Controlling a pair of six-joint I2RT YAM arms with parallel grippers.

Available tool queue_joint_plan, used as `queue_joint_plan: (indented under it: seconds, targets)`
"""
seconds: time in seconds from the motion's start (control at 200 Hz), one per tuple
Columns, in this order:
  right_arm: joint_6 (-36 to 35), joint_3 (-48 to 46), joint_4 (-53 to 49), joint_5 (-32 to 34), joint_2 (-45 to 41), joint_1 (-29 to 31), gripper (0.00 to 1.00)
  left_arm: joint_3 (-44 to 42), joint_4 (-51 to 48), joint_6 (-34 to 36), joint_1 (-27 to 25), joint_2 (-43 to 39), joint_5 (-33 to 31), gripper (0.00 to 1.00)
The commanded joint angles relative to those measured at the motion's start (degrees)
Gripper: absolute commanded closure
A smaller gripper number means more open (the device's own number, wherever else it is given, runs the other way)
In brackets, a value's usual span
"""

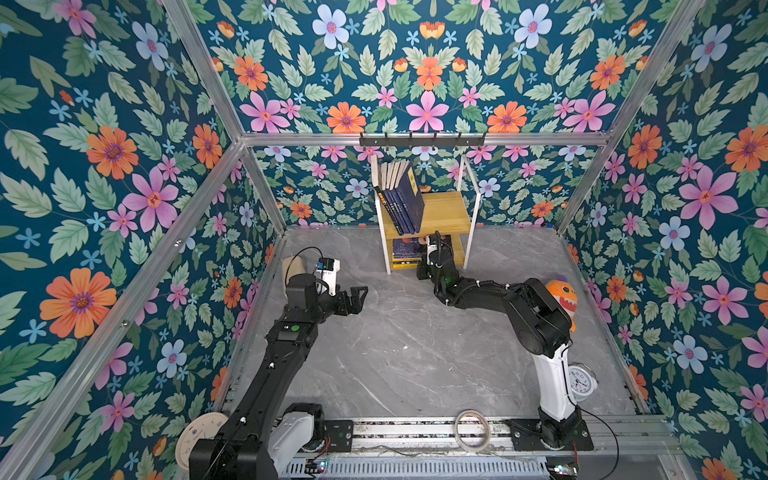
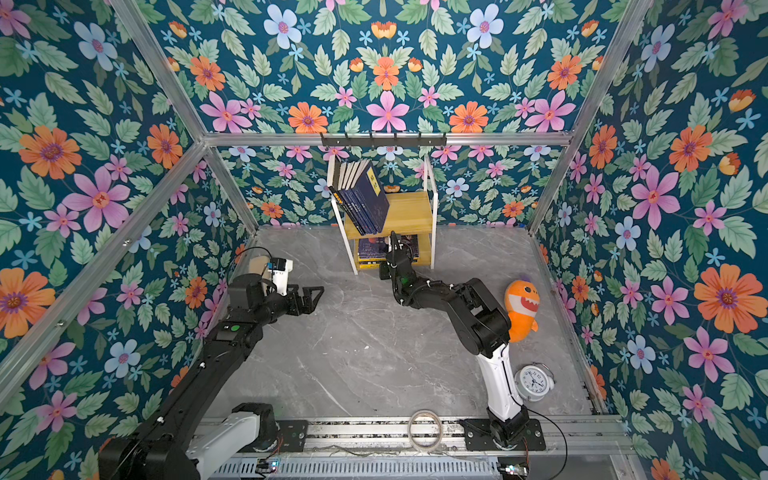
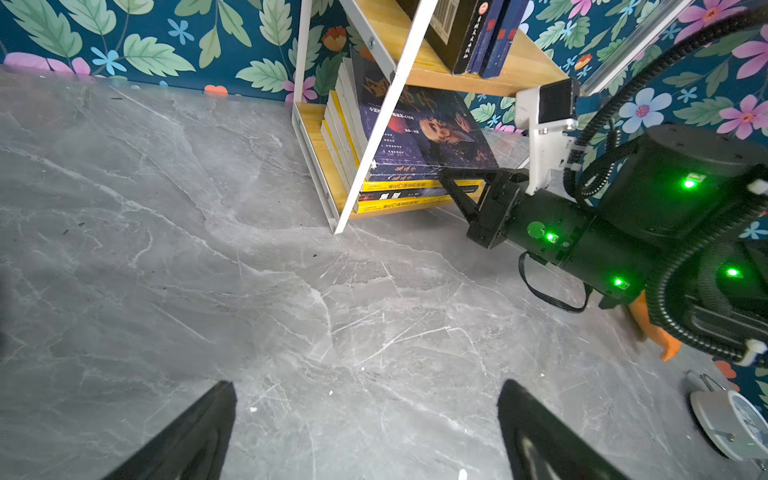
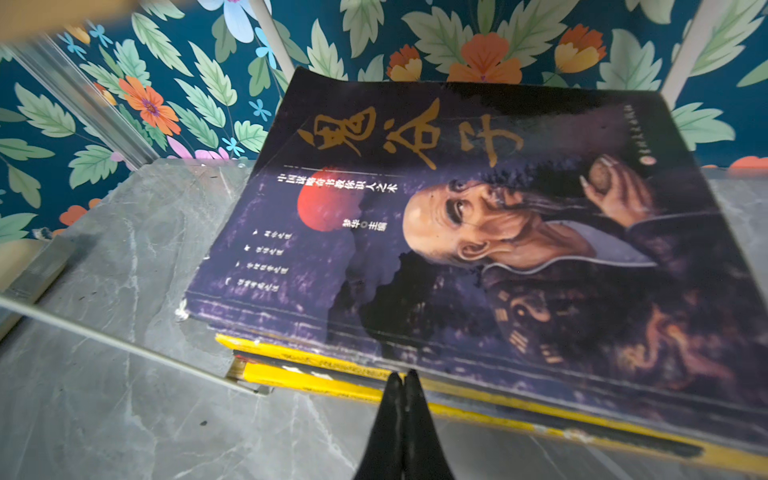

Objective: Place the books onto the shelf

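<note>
1. A tape roll (image 1: 472, 431) lies on the front rail (image 1: 407, 429). A white alarm clock (image 2: 535, 381) and an orange shark plush (image 2: 522, 309) sit on the grey worktop (image 1: 415, 353) beside the right arm.
2. The left gripper (image 1: 360, 297) hovers over bare worktop, jaws spread wide and holding nothing.
3. The right gripper (image 4: 403, 375) reaches into the lower tier of the shelf (image 1: 444, 208). Its jaws are pressed together and empty, tips at the spines of a flat stack; whether they touch cannot be told.
4. The old-man portrait book (image 4: 478, 232) tops that stack, with yellow books (image 4: 299, 382) beneath.
5. On the upper board, navy books (image 1: 405, 199) stand tilted in a row at the left end.
</note>
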Motion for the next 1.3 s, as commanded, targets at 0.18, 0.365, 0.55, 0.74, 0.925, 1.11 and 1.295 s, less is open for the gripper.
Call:
queue_joint_plan:
  seconds: [0.18, 0.365, 0.55, 0.74, 0.925, 1.11, 1.295]
  targets:
    - [0.5, -9.7, 3.8, -0.1, -8.9, 0.5, 1.00, -0.1, 0.6, 1.6, 0.0, 0.1, -0.6, 0.00]
    - [0.6, -22.5, 1.4, 0.6, -21.2, 1.0, 0.71, 0.2, 0.9, 3.2, 0.0, 0.7, -3.1, 0.00]
    - [-2.8, -33.4, -4.7, 4.6, -34.9, 0.9, 0.36, 1.3, 0.8, 9.3, 0.0, 1.7, -6.3, 0.00]
    - [-5.2, -41.2, -11.7, 8.1, -48.8, -1.1, 0.08, 2.3, 2.8, 15.6, 0.1, 3.2, -12.3, 0.00]
    - [-5.2, -48.9, -18.5, 7.1, -64.6, -8.2, 0.02, -4.0, 15.5, 20.0, 0.9, 5.1, -15.3, 0.00]
    - [-5.6, -57.3, -19.0, 3.5, -77.9, -18.0, 0.01, -12.5, 32.3, 20.6, 2.4, 9.4, -16.2, 0.00]
    - [-6.8, -63.9, -13.8, 4.9, -83.4, -22.4, 0.01, -18.2, 46.4, 18.8, 4.9, 16.4, -16.3, 0.00]
